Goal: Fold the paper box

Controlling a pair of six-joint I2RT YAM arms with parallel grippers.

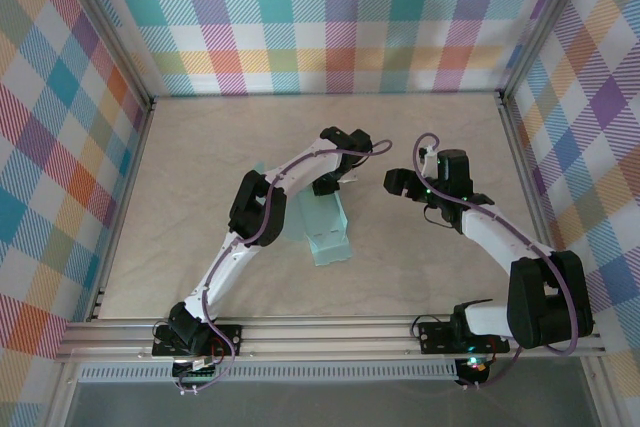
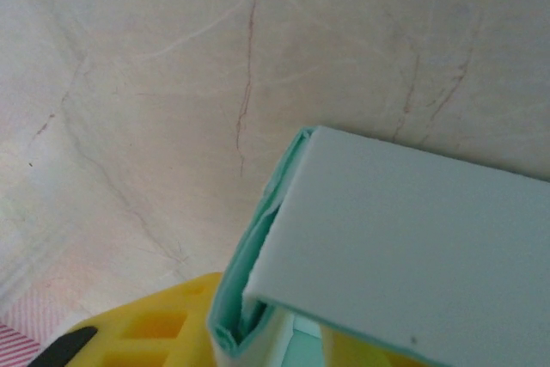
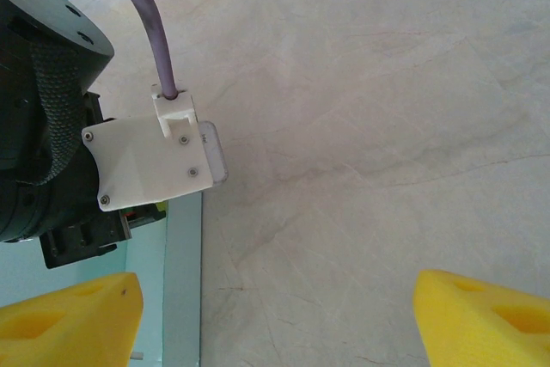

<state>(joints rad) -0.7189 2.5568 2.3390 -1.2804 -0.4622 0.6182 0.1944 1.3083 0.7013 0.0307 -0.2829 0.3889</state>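
Observation:
The paper box (image 1: 326, 232) is pale mint card, partly folded, lying mid-table under my left arm. My left gripper (image 1: 328, 185) hangs over its far end. In the left wrist view a folded wall edge of the box (image 2: 232, 315) stands between my yellow fingers (image 2: 146, 333). A broad flap (image 2: 412, 247) leans over them, and the jaws stand wider than the fold, so my left gripper (image 2: 266, 341) is open. My right gripper (image 1: 397, 184) hovers open just right of the box, with only bare table between its fingers (image 3: 77, 315). A strip of the box (image 3: 176, 298) shows at its left.
The marble-patterned table (image 1: 430, 267) is fenced by plaid walls (image 1: 330, 17) on three sides and a metal rail (image 1: 330, 337) at the near edge. My left arm's wrist (image 3: 51, 126) and its purple cable sit close to the right gripper's left side.

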